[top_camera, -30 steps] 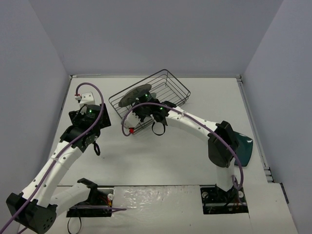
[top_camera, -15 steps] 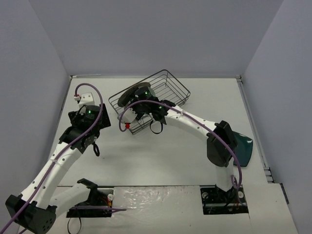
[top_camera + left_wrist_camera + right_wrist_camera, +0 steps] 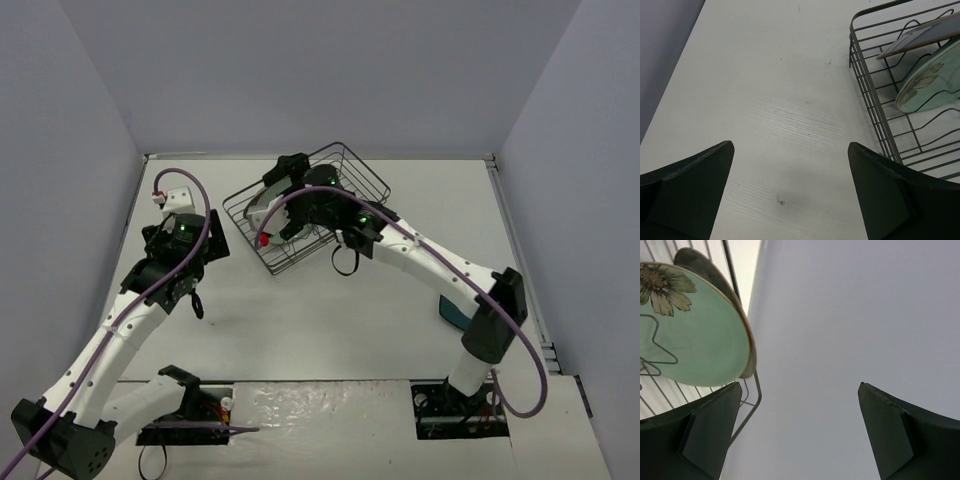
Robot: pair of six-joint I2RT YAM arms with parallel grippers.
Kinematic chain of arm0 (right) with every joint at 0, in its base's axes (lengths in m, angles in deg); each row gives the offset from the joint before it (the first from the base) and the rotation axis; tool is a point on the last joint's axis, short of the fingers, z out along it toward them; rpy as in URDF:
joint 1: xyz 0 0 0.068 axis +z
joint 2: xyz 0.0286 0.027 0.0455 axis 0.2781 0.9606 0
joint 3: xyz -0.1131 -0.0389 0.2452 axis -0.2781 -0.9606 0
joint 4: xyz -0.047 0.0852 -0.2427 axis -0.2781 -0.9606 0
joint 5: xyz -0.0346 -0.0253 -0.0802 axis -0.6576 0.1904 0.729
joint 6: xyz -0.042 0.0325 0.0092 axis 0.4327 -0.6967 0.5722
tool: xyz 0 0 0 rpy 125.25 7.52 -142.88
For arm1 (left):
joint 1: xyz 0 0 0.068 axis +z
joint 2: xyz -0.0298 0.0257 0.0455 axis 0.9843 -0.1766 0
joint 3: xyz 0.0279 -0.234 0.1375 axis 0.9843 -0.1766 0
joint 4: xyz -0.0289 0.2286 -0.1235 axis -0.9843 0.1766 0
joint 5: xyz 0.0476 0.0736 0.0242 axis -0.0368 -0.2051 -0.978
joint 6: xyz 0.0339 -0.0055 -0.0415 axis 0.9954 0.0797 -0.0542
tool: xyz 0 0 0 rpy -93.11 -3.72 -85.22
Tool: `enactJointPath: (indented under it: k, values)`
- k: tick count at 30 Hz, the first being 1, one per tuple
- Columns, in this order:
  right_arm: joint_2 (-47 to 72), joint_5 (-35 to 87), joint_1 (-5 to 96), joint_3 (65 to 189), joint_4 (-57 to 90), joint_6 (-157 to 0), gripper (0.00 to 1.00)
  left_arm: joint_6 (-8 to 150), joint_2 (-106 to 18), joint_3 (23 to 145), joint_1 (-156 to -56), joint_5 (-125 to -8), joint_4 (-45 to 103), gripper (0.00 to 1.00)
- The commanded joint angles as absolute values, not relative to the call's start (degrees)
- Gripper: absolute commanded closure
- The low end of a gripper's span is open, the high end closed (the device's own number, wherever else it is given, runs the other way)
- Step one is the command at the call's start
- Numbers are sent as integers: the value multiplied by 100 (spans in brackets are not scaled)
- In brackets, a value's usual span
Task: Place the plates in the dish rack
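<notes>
The black wire dish rack stands at the middle back of the table. Two plates lean in its left end: the mint-green plate with its flower mark, and the grey plate behind it. Seen from the right wrist, the mint-green plate is just left of my right gripper. That right gripper is open and holds nothing, raised over the rack's left end. The dark teal plate lies at the right, mostly hidden by my right arm. My left gripper hangs open above bare table, left of the rack.
The rack's near-left corner wires stand close to the right of my left gripper. Walls close the table at the left, back and right. The rack's rim wire passes beside my right gripper's left finger.
My right gripper has opened and moved from the rack's near side up over its back-left end. The right elbow swung right, covering more of the teal plate. The left arm stayed put.
</notes>
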State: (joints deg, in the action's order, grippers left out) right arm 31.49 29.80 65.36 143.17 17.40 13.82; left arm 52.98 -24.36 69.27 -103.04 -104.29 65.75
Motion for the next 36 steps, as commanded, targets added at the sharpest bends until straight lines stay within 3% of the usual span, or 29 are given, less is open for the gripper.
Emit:
enactJointPath:
  k: [1, 4, 6, 10, 15, 22, 26, 36]
  values:
    - [1692, 3346, 6440, 13687, 3050, -525, 0, 5371, -2464, 7218, -10268, -10239, 5947, 3]
    - [1104, 4392, 6343, 12958, 3750, -1609, 0, 5421, -2570, 7144, -10268, -9981, 5636, 3]
    - [788, 5680, 5911, 12775, 3776, -4076, 0, 5432, -2723, 7095, -10268, -9757, 5345, 3]
    - [176, 7382, 5007, 12526, 1695, -7609, 0, 5499, -3028, 7132, -10268, -9375, 5054, 3]
    - [-927, 7684, 3828, 11572, -653, -11104, 0, 5564, -3229, 7119, -10277, -9014, 4696, 3]
    - [-2244, 6135, 1898, 10284, -1417, -11673, 0, 5689, -3329, 7055, -10269, -8454, 4452, 3]
    - [-2070, 5692, 1116, 9988, -1313, -11435, 0, 5706, -3434, 7079, -10293, -7825, 4317, 3]
    - [-1291, 4008, -2362, 9104, -314, -10604, 0, 5775, -3659, 7305, -10457, -7335, 4322, 3]
